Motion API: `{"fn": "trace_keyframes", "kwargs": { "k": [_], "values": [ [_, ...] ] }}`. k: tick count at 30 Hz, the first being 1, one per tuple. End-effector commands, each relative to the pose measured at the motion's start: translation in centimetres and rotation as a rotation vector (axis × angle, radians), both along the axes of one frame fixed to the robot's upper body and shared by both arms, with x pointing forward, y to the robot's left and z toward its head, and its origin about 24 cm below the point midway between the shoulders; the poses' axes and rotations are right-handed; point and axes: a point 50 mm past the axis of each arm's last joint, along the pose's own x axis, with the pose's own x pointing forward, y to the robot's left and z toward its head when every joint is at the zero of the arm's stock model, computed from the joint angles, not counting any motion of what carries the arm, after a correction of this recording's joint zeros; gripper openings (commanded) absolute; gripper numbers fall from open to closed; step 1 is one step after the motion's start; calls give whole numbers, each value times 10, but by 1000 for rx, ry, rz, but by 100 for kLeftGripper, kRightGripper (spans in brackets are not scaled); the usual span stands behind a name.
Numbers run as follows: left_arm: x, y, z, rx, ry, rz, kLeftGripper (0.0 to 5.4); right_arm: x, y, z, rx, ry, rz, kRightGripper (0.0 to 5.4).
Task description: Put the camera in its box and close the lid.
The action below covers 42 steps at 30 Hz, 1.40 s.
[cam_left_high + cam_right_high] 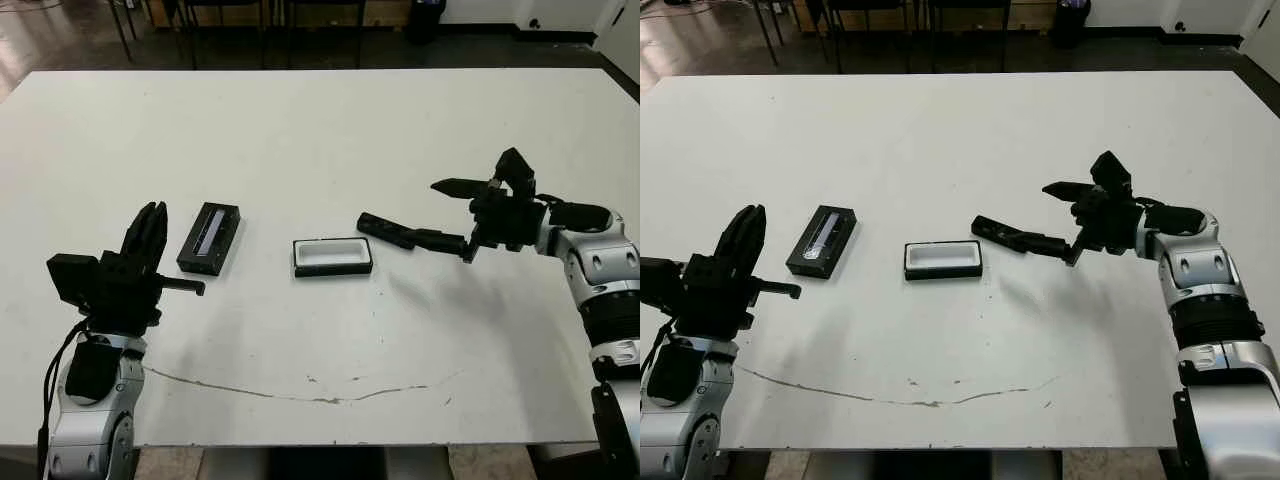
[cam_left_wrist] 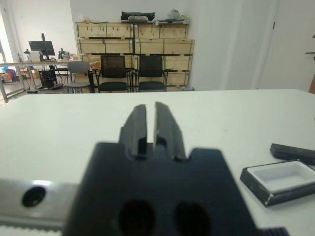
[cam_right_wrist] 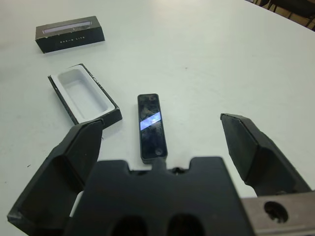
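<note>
Right gripper [image 3: 162, 147] fingers spread wide, grasping nothing; camera [image 3: 151, 127] lay on tabletop [image 3: 211, 59] between them, untouched. Left gripper [image 2: 146, 123] fingers clenched, empty. Lid [image 3: 70, 33] lettering unreadable.

White tabletop [image 1: 300, 120]; black chairs [image 2: 133, 73], wooden crates [image 2: 133, 42] on shelving, white walls [image 2: 221, 39], desk with monitor [image 2: 42, 49].

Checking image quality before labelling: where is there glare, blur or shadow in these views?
Right wrist view: a bright glare band crosses the camera; the right gripper body is soft up close. Left wrist view: the left gripper body is blurred, the box reasonably sharp. Head views: even light, with a soft shadow on the table under the right arm; the lid strip shines faintly.
</note>
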Motion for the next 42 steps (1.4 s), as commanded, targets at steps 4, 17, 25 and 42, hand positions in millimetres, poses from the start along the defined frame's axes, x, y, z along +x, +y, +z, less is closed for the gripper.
{"fn": "trace_keyframes", "kwargs": {
  "k": [4,17,25,42],
  "values": [
    [-2,2,-7,17,47,7,0,-2,2,-12,-44,32,9,538],
    [-3,3,-7,21,51,7,0,-2,7,-24,-77,72,18,538],
    [-5,2,-9,21,59,-1,0,-2,7,-32,-107,74,-17,538],
    [-6,-2,-13,36,63,-13,0,-1,16,-48,-96,67,-100,279]
  ]
}}
